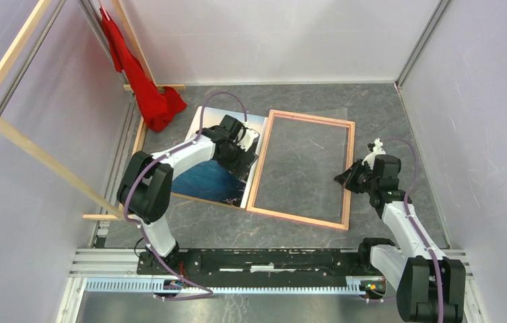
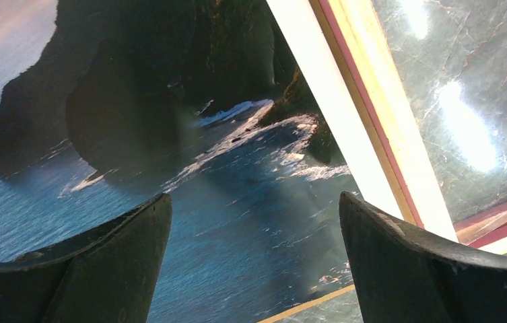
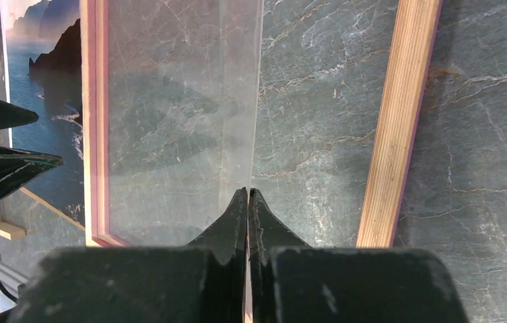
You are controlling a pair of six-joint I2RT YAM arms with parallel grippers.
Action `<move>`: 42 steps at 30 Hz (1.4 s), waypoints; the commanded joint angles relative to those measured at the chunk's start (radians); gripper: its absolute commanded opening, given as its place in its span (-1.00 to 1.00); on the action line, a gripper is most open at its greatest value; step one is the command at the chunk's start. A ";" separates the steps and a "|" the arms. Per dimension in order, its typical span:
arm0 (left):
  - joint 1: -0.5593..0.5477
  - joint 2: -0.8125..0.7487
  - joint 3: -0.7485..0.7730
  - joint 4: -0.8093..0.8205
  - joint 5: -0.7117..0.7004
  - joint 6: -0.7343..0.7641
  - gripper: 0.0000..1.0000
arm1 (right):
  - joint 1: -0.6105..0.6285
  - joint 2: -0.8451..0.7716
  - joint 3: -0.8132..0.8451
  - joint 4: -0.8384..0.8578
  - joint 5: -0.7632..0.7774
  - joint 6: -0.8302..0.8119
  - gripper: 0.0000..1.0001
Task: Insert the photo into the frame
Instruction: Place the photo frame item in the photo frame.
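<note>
I am hovering my wide-spread left gripper over the photo, which is lying toward the left edge of the table, beside the frame and not yet inside it; my right gripper is hanging clenched.

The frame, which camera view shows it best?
The top external view: the frame lies flat on the table with all four rails in view. The left wrist view catches only a stretch of the frame; the right wrist view crops the frame to parts of two rails.
</note>
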 commanded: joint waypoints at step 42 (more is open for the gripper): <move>-0.056 0.017 0.017 0.054 0.007 0.029 0.91 | -0.032 -0.094 0.013 -0.059 -0.068 0.040 -1.00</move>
